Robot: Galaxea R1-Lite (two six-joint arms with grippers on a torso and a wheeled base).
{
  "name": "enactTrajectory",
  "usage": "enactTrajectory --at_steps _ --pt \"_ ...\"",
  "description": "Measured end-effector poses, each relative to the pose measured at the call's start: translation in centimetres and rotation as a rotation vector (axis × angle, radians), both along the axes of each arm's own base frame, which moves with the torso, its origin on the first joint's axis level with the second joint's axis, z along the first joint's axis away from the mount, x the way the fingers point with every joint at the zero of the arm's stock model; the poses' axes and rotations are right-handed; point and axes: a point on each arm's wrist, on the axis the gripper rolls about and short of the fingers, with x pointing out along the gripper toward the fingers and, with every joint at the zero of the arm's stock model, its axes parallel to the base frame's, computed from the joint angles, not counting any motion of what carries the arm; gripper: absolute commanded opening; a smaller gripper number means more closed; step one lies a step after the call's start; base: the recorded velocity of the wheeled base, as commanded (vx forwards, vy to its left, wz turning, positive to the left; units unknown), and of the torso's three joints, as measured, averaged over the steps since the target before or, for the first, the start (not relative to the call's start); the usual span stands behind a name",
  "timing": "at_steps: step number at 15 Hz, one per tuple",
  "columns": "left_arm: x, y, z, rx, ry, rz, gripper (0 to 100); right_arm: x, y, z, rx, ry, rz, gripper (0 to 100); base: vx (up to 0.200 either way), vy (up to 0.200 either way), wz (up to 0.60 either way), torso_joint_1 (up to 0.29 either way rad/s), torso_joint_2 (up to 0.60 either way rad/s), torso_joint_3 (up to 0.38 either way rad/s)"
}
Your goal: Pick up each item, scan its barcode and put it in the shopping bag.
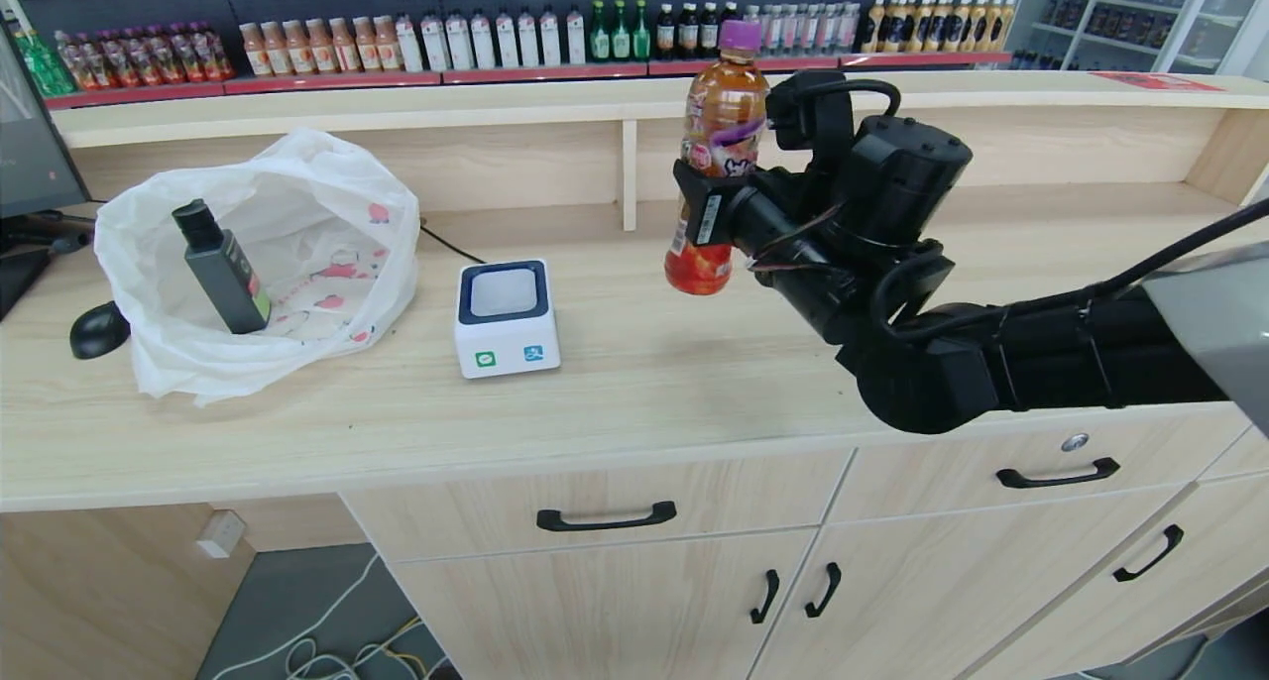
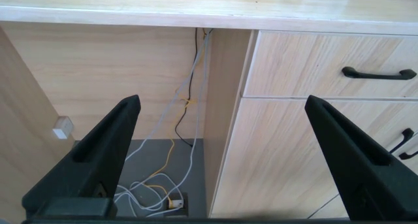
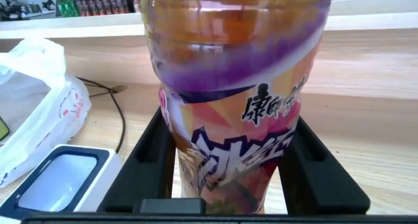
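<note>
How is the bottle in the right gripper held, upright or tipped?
Upright: the bottle has its purple cap on top, and the right gripper is shut around its middle.

The clear plastic bottle of orange drink with a purple cap (image 1: 722,135) wears a purple, orange and pink wrapper. The right wrist view shows large white Chinese characters with dark outlines across it, and a row of smaller dark characters above them.

The white cube-shaped scanner with a dark blue top frame (image 1: 506,315) carries two small square icons on its front face, one green and one blue.

The white plastic shopping bag (image 1: 327,224) bears pink and red printed motifs. The dark grey-green bottle with a black cap (image 1: 223,269) inside it has a small coloured label, too small to read.

A flat red sign (image 1: 1155,81) lies on the far bench top, its print illegible. Labels on the rows of shelf bottles (image 1: 595,31) are too small to read.
</note>
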Motion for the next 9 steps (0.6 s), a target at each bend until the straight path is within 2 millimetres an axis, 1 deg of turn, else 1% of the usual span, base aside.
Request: enactTrajectory --at_steps 3,6,9 --pt "0.0 0.0 0.0 0.0 0.0 0.0 100 -2.3 -1.1 0.3 -0.036 0.021 0.004 0 0.0 0.0 0.0 0.0 0.0 0.0" --pt "0.0 0.0 0.0 0.0 0.0 -0.001 100 -5.5 -2.1 0.3 -0.07 0.04 0.019 0 0.0 0.0 0.0 0.0 0.0 0.0" --pt "0.0 0.0 0.0 0.0 0.0 0.0 100 -8.6 -3.4 -0.4 -0.098 0.033 0.036 0 0.0 0.0 0.0 0.0 0.0 0.0"
